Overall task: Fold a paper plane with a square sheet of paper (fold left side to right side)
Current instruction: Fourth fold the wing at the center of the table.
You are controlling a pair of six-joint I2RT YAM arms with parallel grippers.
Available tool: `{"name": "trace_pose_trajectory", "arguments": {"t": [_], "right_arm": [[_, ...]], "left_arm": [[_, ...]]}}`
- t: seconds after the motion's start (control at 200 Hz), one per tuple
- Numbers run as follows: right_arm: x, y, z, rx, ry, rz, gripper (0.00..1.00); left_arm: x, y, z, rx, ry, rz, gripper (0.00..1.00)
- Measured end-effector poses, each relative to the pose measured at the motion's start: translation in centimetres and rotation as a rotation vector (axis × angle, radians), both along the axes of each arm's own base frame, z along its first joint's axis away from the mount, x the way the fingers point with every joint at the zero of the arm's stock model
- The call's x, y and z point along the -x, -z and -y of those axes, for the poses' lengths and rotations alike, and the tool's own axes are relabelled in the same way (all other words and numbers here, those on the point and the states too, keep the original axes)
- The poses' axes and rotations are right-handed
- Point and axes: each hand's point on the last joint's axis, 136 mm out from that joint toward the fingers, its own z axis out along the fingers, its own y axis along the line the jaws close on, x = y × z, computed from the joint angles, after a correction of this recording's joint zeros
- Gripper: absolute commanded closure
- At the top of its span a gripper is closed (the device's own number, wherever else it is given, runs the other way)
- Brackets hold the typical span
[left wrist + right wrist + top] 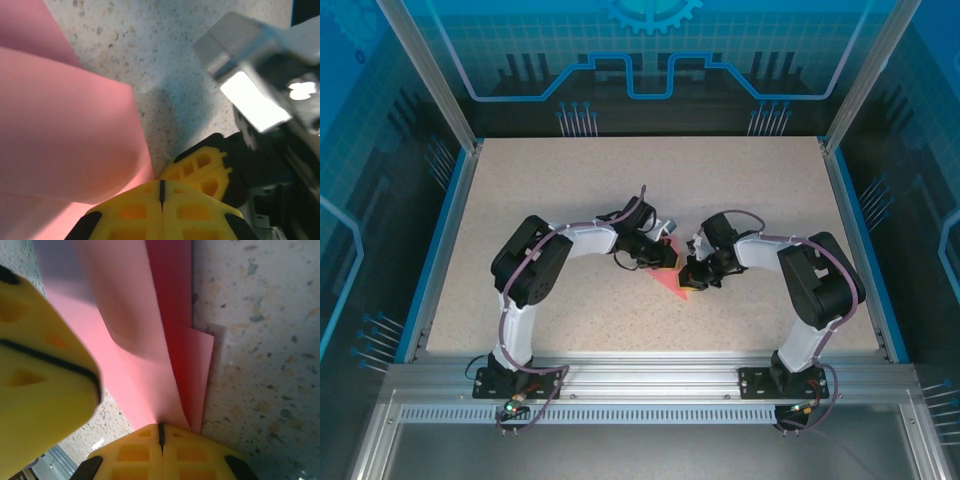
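The square sheet of paper (pixel 670 283), pink-red, lies mid-table between both arms, folded into overlapping layers (pixel 150 340). One flap curves up off the table (pixel 65 125). My right gripper (pixel 692 277) is shut, and the paper's layers run into the seam between its tips (pixel 160 432). My left gripper (pixel 667 258) is shut too (pixel 161 189); the raised flap's edge meets its tip, but I cannot tell whether it is pinched. The two grippers nearly touch: the right fingers (pixel 200 170) sit beside the left tips, and the left fingers (pixel 45 365) loom beside the right. A paper plane is out of view.
The speckled beige table (pixel 620 190) has blue rails along its left (pixel 440 250) and right (pixel 855 240) sides. An aluminium frame (pixel 640 380) carries both arm bases at the near edge. Transparent blue walls stand around it. The right wrist's silver block (pixel 250 85) hangs close above the left gripper.
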Motion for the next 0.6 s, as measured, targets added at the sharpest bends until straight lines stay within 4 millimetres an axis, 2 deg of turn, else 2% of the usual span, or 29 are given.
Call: {"name": "trace_pose_trajectory", "arguments": {"t": [0.36, 0.6], "right_arm": [[0.1, 0.0, 0.1, 0.004, -0.002, -0.001, 1.00], [0.1, 0.1, 0.1, 0.008, -0.011, -0.004, 1.00]], "left_arm": [[0.5, 2.3, -0.3, -0.045, 0.042, -0.021, 1.00], [0.4, 2.5, -0.4, -0.053, 0.059, 0.005, 1.00]]}}
